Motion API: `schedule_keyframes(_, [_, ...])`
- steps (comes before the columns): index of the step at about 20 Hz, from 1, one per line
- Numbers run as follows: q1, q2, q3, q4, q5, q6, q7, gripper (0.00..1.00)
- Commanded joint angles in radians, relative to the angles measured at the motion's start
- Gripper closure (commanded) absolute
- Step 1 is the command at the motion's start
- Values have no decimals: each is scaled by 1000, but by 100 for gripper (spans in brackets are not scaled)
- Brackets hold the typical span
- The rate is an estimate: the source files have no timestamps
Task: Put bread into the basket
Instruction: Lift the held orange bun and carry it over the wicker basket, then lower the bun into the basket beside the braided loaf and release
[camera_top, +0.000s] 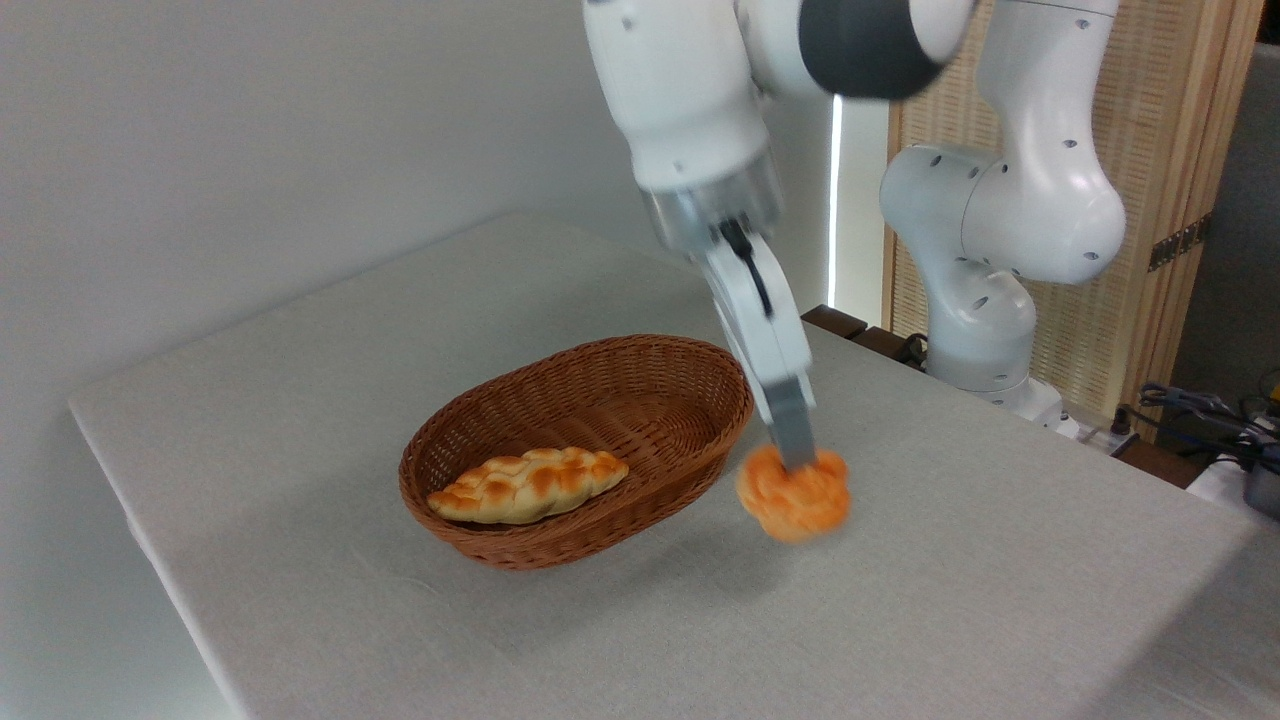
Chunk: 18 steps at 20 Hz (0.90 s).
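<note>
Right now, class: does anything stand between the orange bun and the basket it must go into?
Only the basket's near rim lies between. The bun, held by the gripper, hangs just right of it. A braided loaf fills the basket's front; the back is free.

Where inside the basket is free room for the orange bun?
The basket is bare in its far right half, beyond the braided loaf. The near left half is crowded by that loaf. The gripper holds the bun right of the rim.

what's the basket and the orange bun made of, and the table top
Basket: woven wicker or rattan, reddish-brown, slightly glossy, weave strands showing. Orange bun: probably foam or plastic replica, given its uniform bright colour; motion blur hides texture. Table: covered in pale grey matte cloth, judging by its soft draped edge.
</note>
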Motion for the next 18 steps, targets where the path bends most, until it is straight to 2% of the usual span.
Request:
schedule_keyframes(1, [0, 12, -63, 98, -74, -88, -20, 82])
schedule_keyframes(4, [0, 9, -80, 128, -89, -105, -55, 82])
schedule_keyframes(6, [0, 9, -120, 163, -154, -169, -60, 81])
schedule_keyframes(8, [0, 14, -180, 165, -206, -182, -99, 75])
schedule_keyframes(9, [0, 18, -226, 162, -227, -182, -148, 75])
schedule_keyframes(11, [0, 58, -321, 160, -232, -176, -303, 70])
schedule_keyframes(12, [0, 83, -353, 157, -232, -168, -370, 54])
schedule_keyframes(13, [-2, 109, -366, 154, -232, -162, -433, 26])
schedule_keyframes(14, [-7, 127, -367, 151, -232, -156, -496, 9])
schedule_keyframes(15, [-7, 139, -369, 150, -232, -153, -547, 0])
schedule_keyframes(18, [-10, 152, -387, 151, -229, -125, -573, 0])
